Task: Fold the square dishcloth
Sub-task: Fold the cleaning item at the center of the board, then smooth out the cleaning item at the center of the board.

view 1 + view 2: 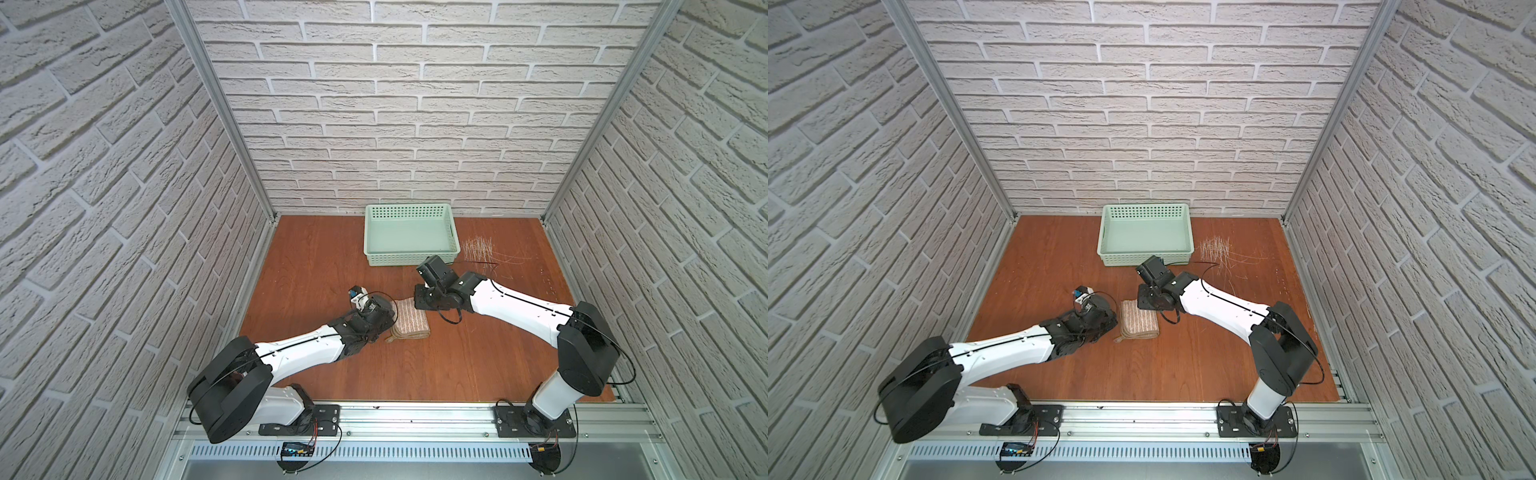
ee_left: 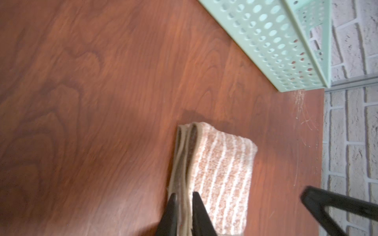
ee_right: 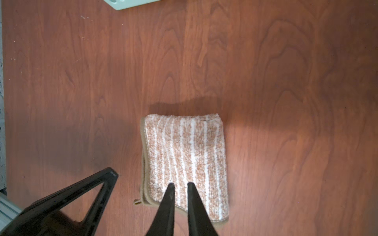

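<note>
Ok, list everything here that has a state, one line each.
square dishcloth: folded into a small thick rectangle, lying flat on the table.
basket: upright, empty.
left gripper: jaws narrowly apart at the cloth's hemmed edge; grip unclear.
right gripper: jaws narrowly apart over one end of the cloth; grip unclear.
</note>
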